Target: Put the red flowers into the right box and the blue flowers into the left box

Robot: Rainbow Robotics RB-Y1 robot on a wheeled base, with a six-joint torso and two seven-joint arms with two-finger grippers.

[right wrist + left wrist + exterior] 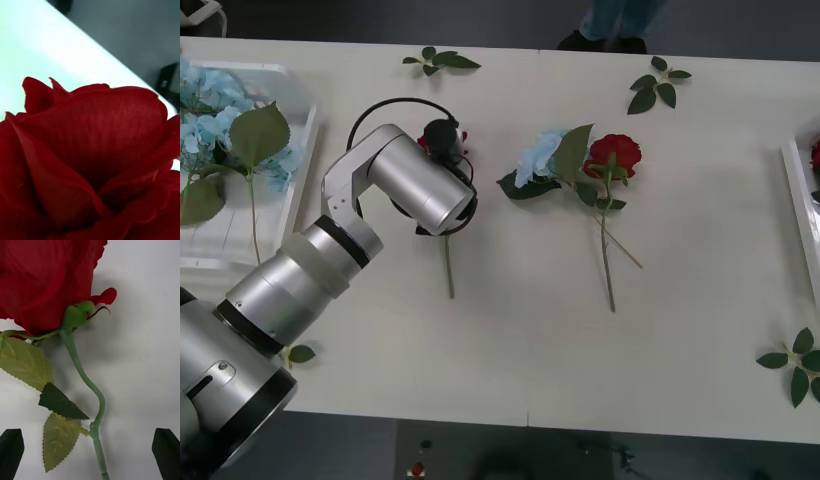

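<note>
A red flower [45, 281] lies on the white table with its bloom under my left wrist [425, 180]; its stem [448, 270] sticks out toward the front edge. My left gripper [88, 433] is open just above it, with a black finger [11, 450] on each side of the stem. At the table's middle a second red flower [612, 155] lies beside a blue flower [540, 155]. Several blue flowers [220, 120] lie in the left box [305, 150]. The right box [798, 210] holds something red at the frame's edge. A red bloom [90, 157] sits very close to the right wrist camera.
Loose green leaf sprigs lie at the back left [440, 60], back right [658, 85], front right [795, 365] and by my left arm [300, 353]. Bare table runs between the flowers and along the front edge.
</note>
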